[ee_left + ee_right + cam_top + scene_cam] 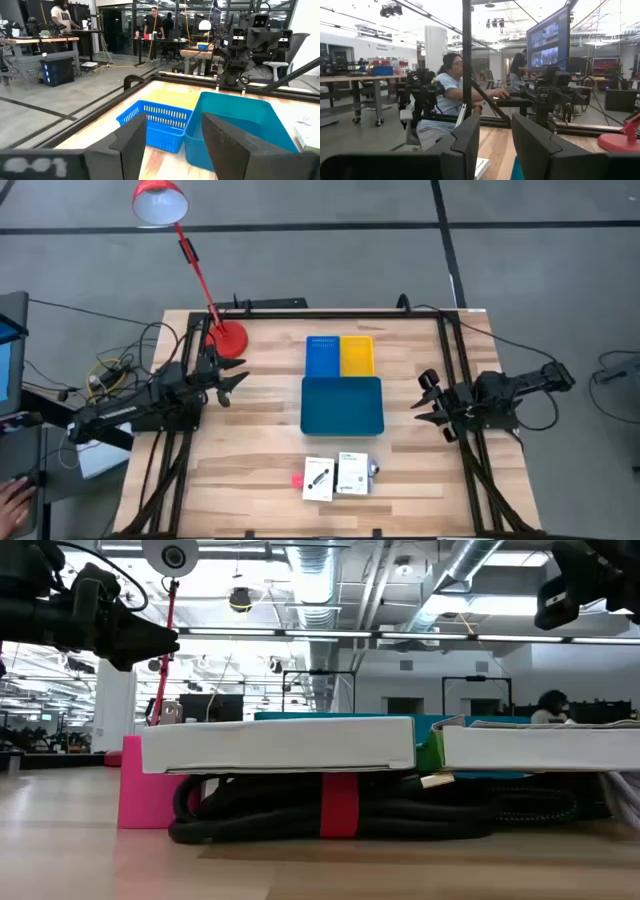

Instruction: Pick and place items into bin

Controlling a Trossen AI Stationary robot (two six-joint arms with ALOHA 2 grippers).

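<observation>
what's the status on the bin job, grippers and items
Left gripper open, right gripper open, both parked beside trays. White packets untouched at front edge; teal tray holds nothing visible. Path clear.

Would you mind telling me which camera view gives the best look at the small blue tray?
The left wrist view: the small blue tray sits close, its slotted wall clear, beside the large teal tray. The high view shows its whole outline next to the yellow tray, but small. The low and right wrist views do not show it.

Open right gripper point(492, 142) faces a seated person point(451, 92).
</observation>
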